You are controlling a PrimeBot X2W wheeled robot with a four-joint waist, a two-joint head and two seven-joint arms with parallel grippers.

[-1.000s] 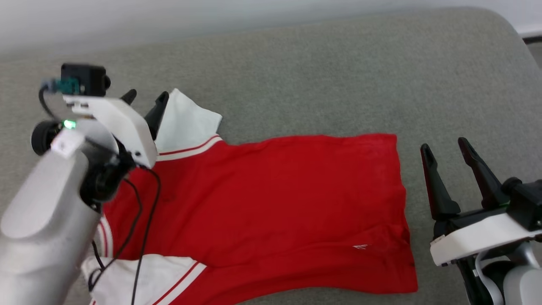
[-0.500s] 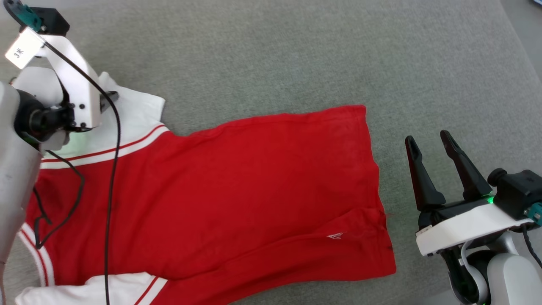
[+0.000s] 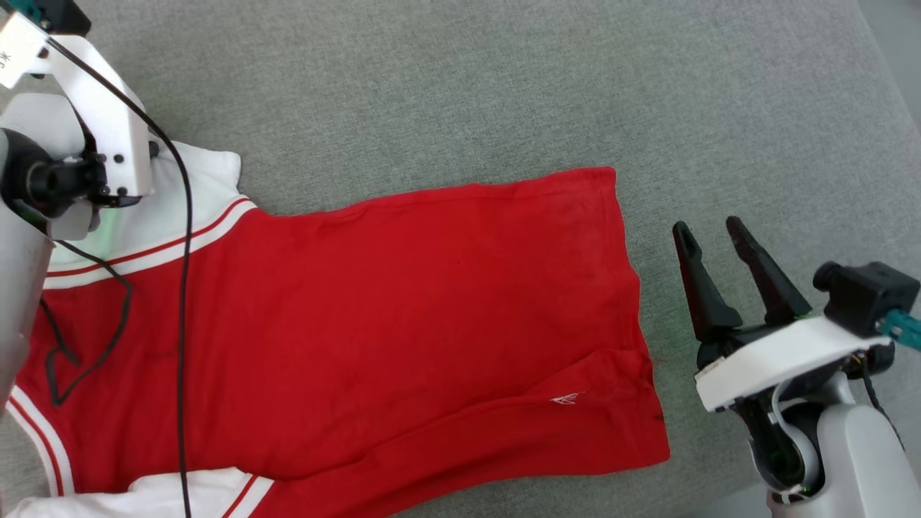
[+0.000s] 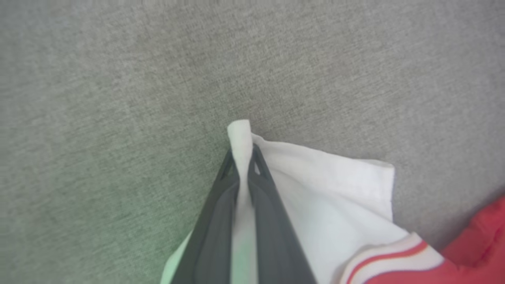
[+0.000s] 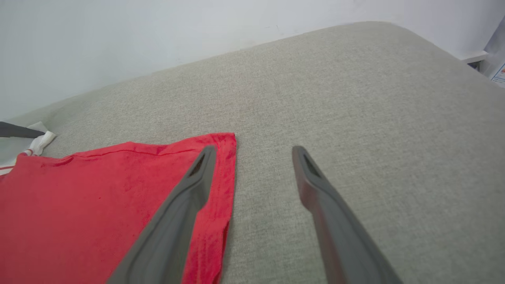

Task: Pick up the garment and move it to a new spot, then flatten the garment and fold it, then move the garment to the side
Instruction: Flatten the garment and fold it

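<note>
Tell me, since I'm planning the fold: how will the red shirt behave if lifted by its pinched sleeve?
Probably floppy: the sleeve bunches into a thin fold where the left gripper pinches it. The shirt likely drapes rather than holding shape. It may drag on the textured grey cushion.

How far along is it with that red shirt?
Spreading is still under way, though the garment lies mostly flat on the grey cushion. In hand: the left claw pinches a white sleeve tip; the right claw hangs open beside the hem. Folding and moving aside remain.
</note>
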